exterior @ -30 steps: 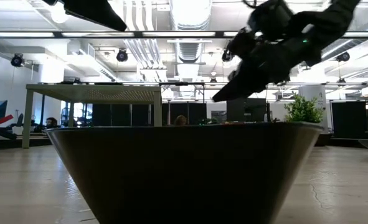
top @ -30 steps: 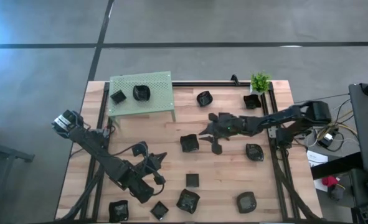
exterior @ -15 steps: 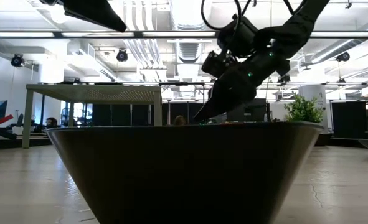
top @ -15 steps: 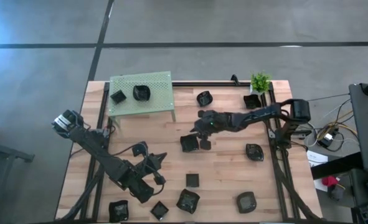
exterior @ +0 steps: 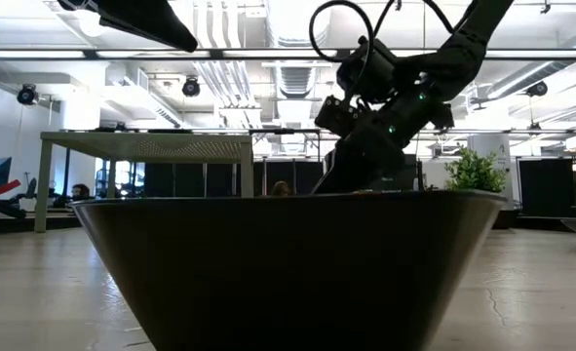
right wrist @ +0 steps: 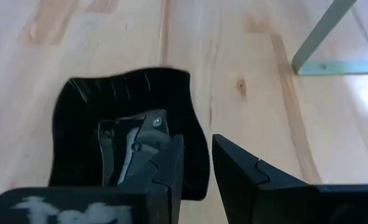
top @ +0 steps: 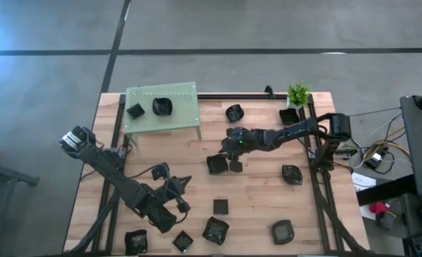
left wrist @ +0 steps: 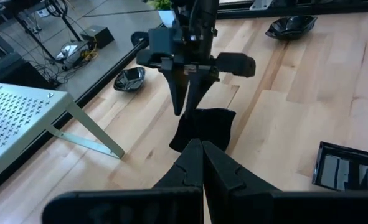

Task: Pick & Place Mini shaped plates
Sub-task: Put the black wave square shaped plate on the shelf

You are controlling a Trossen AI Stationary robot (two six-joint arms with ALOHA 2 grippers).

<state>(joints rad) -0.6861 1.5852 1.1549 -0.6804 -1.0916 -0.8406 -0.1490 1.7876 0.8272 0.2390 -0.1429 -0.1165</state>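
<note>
Contact is made at mid-table: the right gripper (right wrist: 195,171) is lowered over a square mini plate (right wrist: 131,127), fingers (right wrist: 240,177) parted narrowly astride its near rim, nothing lifted. The left gripper (left wrist: 202,163) is parked fully closed, empty, well short of that plate.

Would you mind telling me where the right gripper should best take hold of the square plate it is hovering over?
Probably by its raised rim, at a slant. The square plate lies flat on the table, so only its thin upturned edge offers a hold. The right gripper has one finger over the dish and one outside that edge.
</note>
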